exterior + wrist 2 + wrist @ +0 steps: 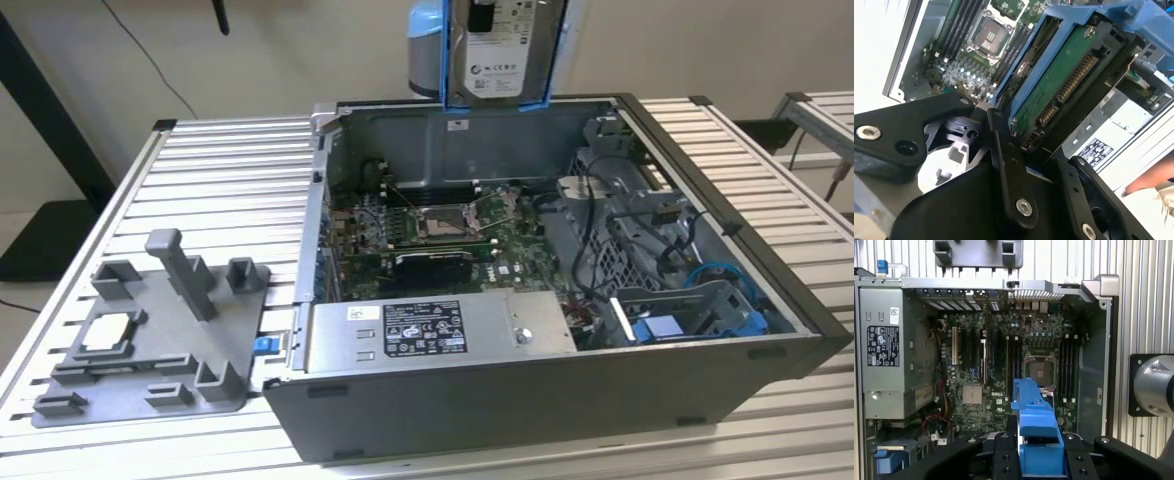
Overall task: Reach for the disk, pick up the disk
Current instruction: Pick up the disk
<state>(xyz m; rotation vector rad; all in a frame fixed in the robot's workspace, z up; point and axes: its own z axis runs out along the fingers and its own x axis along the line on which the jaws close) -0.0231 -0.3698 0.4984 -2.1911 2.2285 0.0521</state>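
In the exterior view, a grey plastic fixture (154, 335) lies on the slatted metal table (227, 170) at the exterior view's left. A small silver square chip (107, 333) rests on this fixture. Just beside the fixture, a small blue bracket (263, 344) sits at the corner of the open computer case (534, 400).

Inside the case, the power supply (441, 328) with its black label is along the near wall, and the green motherboard (441, 225) with the empty processor socket (445, 222) lies on the floor of the case. Toward the exterior view's right there is a grey drive cage (667, 280) with cables, and blue plastic parts sit in its near bay.

The disk (497, 50) hangs in the air above the far wall of the case, upright, its white label facing the camera, and it touches nothing below. In the second wrist view the gripper (1019, 150) has its black fingers (1009, 175) closed narrow on the blue frame of the disk (1054, 85), whose green board and connector are visible. In the first wrist view the blue frame of the disk (1036, 425) stands between the black fingers, with the motherboard (984, 365) far below.
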